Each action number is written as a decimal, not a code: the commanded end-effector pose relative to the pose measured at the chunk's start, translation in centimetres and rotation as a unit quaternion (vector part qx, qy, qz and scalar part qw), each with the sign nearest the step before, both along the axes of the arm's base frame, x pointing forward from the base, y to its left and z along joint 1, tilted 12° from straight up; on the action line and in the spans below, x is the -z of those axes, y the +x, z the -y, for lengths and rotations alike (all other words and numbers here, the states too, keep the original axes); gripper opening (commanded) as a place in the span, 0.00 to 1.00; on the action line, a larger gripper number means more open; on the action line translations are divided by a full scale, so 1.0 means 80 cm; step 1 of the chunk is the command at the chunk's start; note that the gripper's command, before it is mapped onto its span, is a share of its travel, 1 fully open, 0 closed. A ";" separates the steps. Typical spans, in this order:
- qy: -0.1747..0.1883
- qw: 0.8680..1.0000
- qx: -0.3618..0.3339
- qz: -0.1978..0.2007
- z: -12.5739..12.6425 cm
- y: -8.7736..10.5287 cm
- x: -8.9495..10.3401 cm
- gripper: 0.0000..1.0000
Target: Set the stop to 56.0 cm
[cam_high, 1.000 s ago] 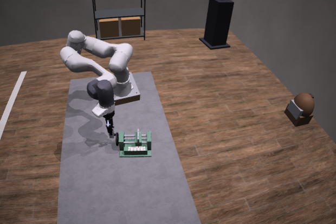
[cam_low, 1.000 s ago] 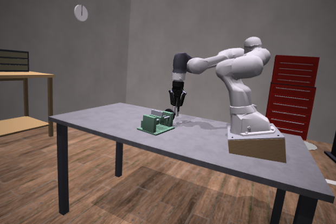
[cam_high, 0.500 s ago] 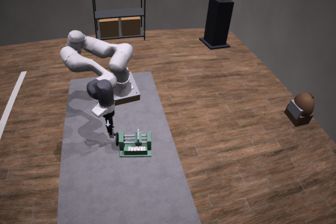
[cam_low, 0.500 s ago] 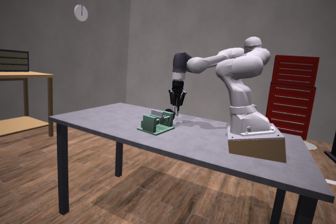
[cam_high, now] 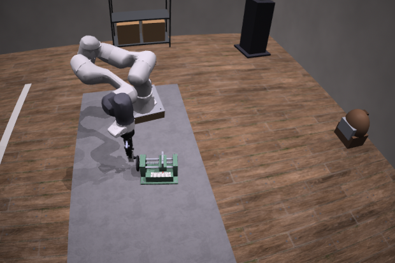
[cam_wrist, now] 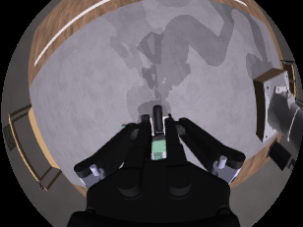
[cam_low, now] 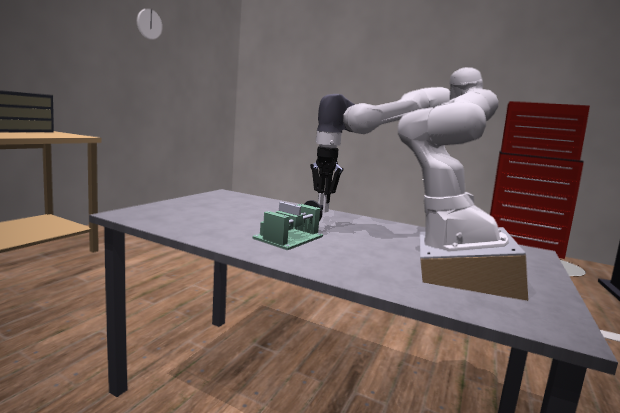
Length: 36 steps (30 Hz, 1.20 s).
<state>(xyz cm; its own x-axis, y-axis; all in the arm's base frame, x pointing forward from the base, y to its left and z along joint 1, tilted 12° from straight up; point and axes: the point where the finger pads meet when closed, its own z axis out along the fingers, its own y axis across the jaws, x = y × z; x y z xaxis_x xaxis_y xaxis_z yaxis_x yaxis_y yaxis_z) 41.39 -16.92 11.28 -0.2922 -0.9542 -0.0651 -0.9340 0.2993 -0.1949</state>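
Grey bench (cam_low: 380, 267) carrying a green fixture (cam_high: 158, 169), taken here as the landmark; the fixture sits near the bench's middle, well apart from the arm's base (cam_low: 473, 260), which stands on a wooden block at the bench end. Black handwheel (cam_high: 137, 163) mounted on the fixture's end that faces the bench's long side, just beside the green end plate; a threaded rod runs from it along the fixture, and a grey stop (cam_high: 162, 159) stands upright about midway along that rod. A white scale strip with a red mark (cam_high: 162, 174) lies along the fixture's front edge; its figures are too small to read. Gripper (cam_low: 325, 203) pointing straight down over the handwheel, fingers drawn narrow and clamped on the handwheel's handle; in the wrist view the handle shows as a dark pin (cam_wrist: 156, 117) between the fingers, green below it.
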 end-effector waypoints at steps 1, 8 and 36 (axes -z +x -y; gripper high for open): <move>0.000 1.000 -0.001 0.003 0.001 0.005 -0.006 0.04; 0.000 1.000 -0.001 0.003 0.002 0.008 -0.010 0.04; 0.000 1.000 -0.001 0.003 0.011 0.034 -0.020 0.04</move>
